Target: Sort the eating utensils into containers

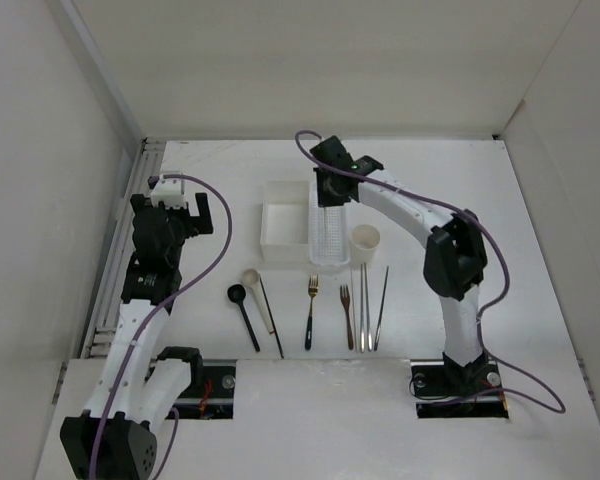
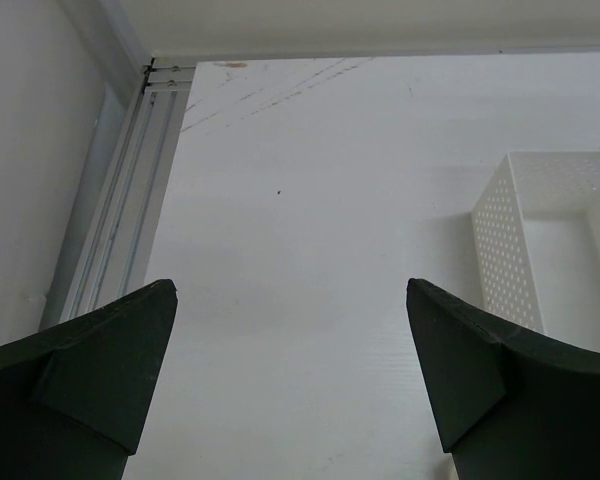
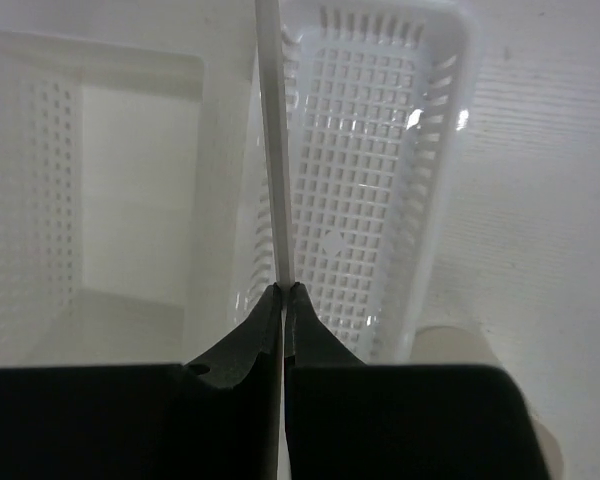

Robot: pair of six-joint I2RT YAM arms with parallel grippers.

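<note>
The right pincer (image 3: 283,290) is black, and the thin stick (image 3: 271,150) between its tips is a pale silvery grey. Ahead of it the narrow basket (image 3: 380,170) is white with a grid of small square holes. To its left the square box (image 3: 40,200) is white too, its walls dotted with rows of holes. The cup (image 3: 460,350) to its right is cream. Behind it lie a black spoon (image 1: 238,294), a beige spoon (image 1: 250,277), a gold fork with black handle (image 1: 310,310) and a brown fork (image 1: 346,302).

Place: a robot lab cell, no home.
Round me: plain white panels (image 1: 330,60) box in a white table (image 1: 230,160).
Left of my left hand (image 2: 291,285): an aluminium rail (image 2: 130,200) along the table's edge.
Behind that hand: bolted arm bases (image 1: 460,385), purple cable (image 1: 225,230).
</note>
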